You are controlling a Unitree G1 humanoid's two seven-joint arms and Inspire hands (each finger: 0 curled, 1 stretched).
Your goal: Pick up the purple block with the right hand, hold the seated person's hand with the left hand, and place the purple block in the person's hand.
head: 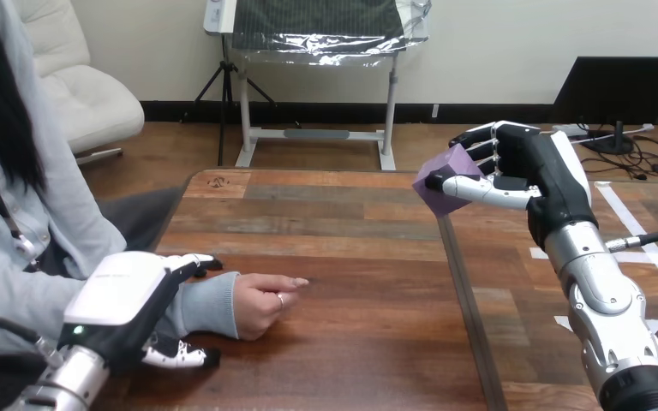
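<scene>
The right hand (538, 171) was raised above the right part of the tabletop (351, 248), its silver forearm rising from the lower right corner. It was grasping the purple block (448, 164), with the fingers curled over the far side of the block and the thumb laid across its near face, so the block hung in the air, clear of the wood. At the lower left, the left hand (124, 295) was still open around the person's wrist (207, 306), where the sleeve ended: the fingers reached over the top and the thumb came round underneath. The person's hand (261, 304) rested on the tabletop just beyond it, loosely curled with one finger pointing right, well apart from the block.
</scene>
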